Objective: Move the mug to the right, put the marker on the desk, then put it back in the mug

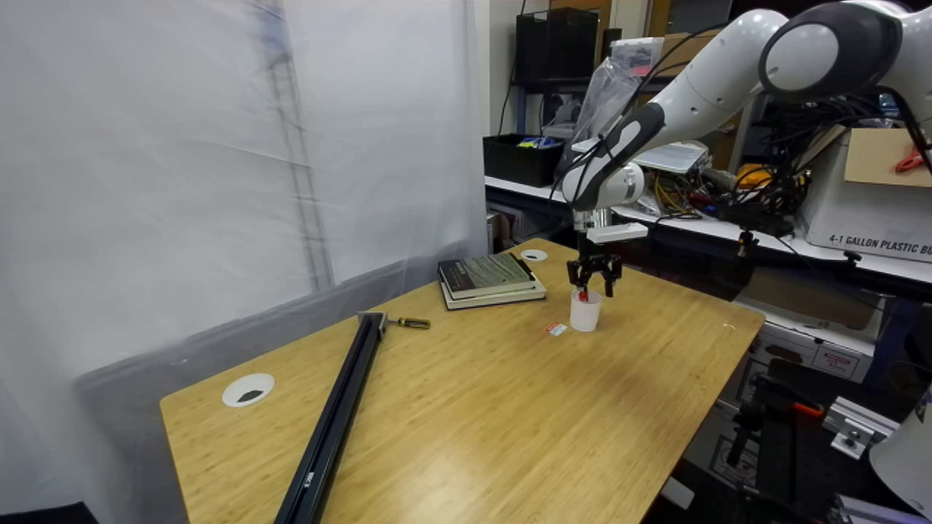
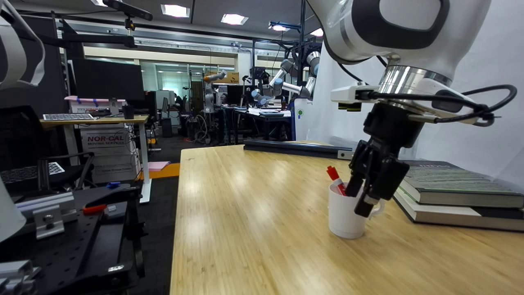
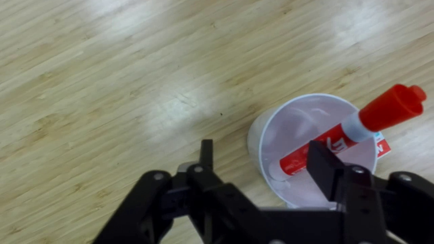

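1. Straddling the wall of the mug (image 2: 346, 217), the claw (image 3: 261, 152) holds its jaws apart, one outside the rim, one over or within the mouth; nothing is clamped.
2. Locate the marker (image 3: 351, 128): it leans inside the mug, which stands upright on the worktop (image 1: 495, 407).
3. Note its long axis in the wrist view: base in the jaw gap, body passing behind the inner jaw, cap (image 3: 388, 110) projecting past the rim to the upper right.
4. Closing here would probably catch the mug wall; gripping the marker appears to need a shift toward the cap.
5. Not discernible: contact between inner jaw and marker. The handle (image 2: 377, 208) is mostly hidden in the wrist view.
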